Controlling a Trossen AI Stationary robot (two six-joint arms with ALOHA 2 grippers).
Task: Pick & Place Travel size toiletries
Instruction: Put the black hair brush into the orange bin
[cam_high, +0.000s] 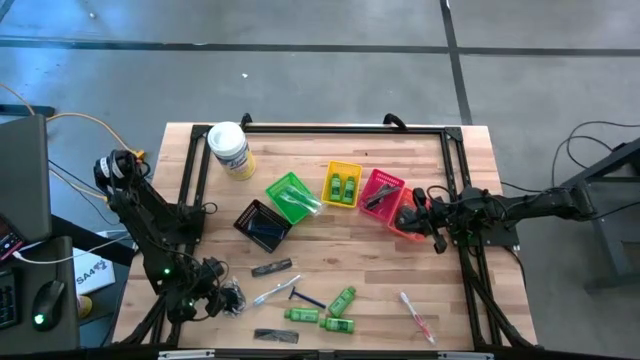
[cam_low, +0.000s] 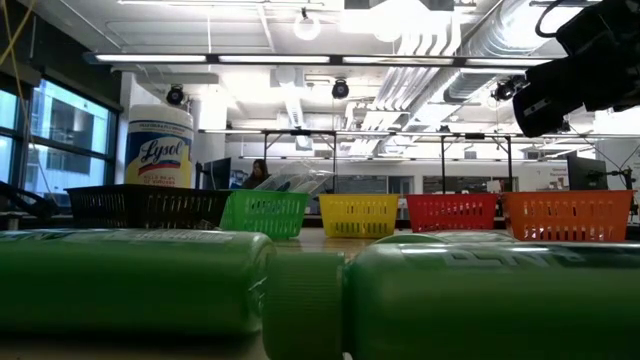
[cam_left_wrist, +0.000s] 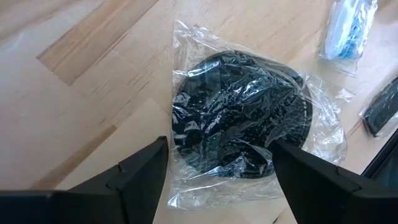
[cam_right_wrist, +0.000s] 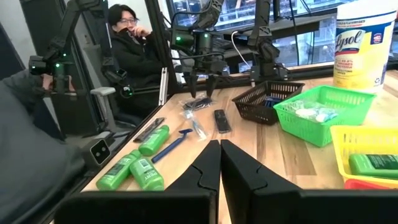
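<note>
Left gripper (cam_left_wrist: 217, 171): jaws wide, empty, poised over a dark mesh bundle (cam_left_wrist: 239, 124) in clear wrap. The bundle lies on the table (cam_left_wrist: 74, 81) squarely between the two fingers, slightly ahead of their tips; no contact is visible.

Right gripper (cam_right_wrist: 220, 163): jaws pressed together, holding nothing, waiting above the red basket (cam_high: 382, 190) and orange basket (cam_high: 408, 218).

Sorted, as far as can be judged:
- yellow basket (cam_high: 342, 184): two green mini bottles.
- green basket (cam_high: 290, 197): a clear-wrapped item, pale blue inside.
- red basket: one dark item, kind unclear.
- black basket (cam_high: 262, 225): something blue inside.

Left on the table, beyond the left jaws toward the right arm:
- a black comb (cam_high: 272, 267)
- a wrapped toothbrush (cam_high: 268, 294)
- a blue-handled razor (cam_high: 305, 298)
- three green bottles (cam_high: 337, 311)
- a second dark flat item (cam_high: 275, 335) at the table edge
- another wrapped toothbrush (cam_high: 416, 314), red and white, well apart from the rest.

Judgement: roughly a third placed; the mesh bundle is the item in hand next, not yet gripped.

Hidden or unclear:
- the orange basket's contents, covered by the right arm in the high view
- the low view is blocked by two green bottles lying close to its lens
- the left fingertips are cut off in the wrist view.

Also present: a white-lidded wipes tub (cam_high: 230, 150).
</note>
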